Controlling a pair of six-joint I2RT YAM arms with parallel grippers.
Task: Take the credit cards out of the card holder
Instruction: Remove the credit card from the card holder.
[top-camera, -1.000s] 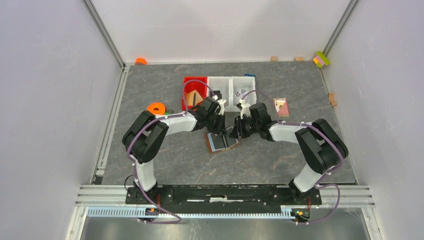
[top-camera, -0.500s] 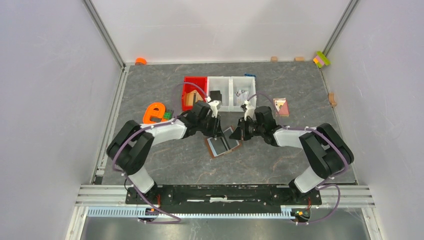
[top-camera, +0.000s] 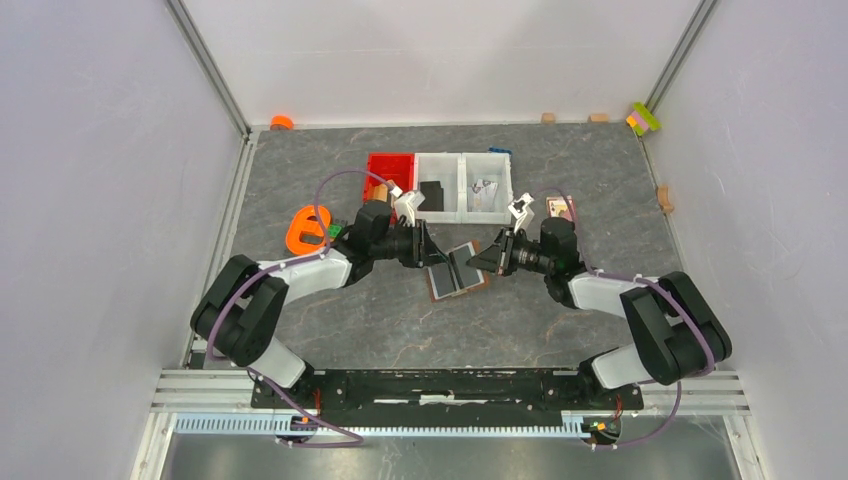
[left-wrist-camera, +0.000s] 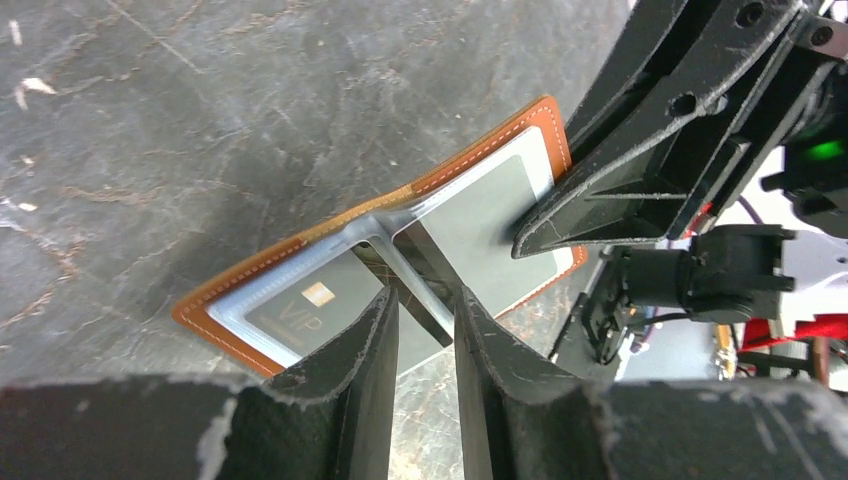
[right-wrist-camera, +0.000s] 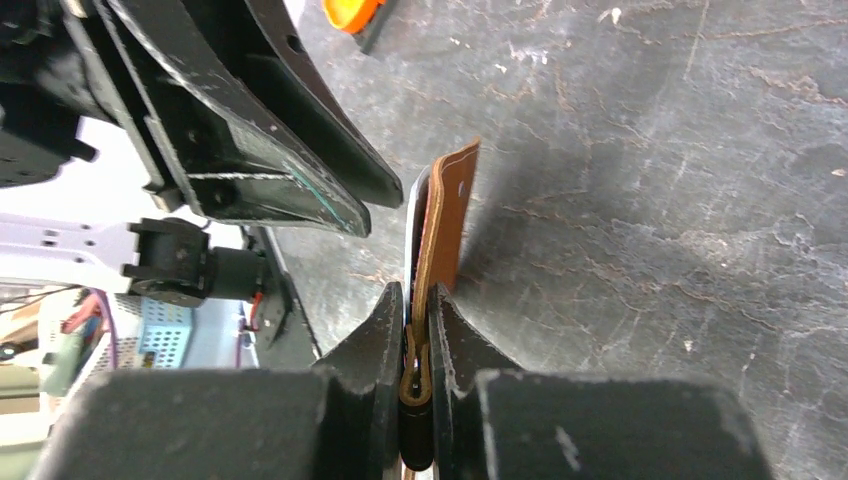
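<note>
Right wrist: card holder (right-wrist-camera: 447, 225) inside tool (right-wrist-camera: 415, 296)

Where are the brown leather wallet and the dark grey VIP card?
Brown leather folding wallet (right-wrist-camera: 448, 225): right wrist view, outer leather flap.
Dark grey VIP card (left-wrist-camera: 300, 318): left wrist view, printed face.

Dark grey, marble-veined tabletop (top-camera: 520, 320), scuffed and scratched up close. Fenced by plain pale walls (top-camera: 90, 200) on three sides, aluminium rails (top-camera: 218, 260) along the left and near edges. Evenly, softly lit.
</note>
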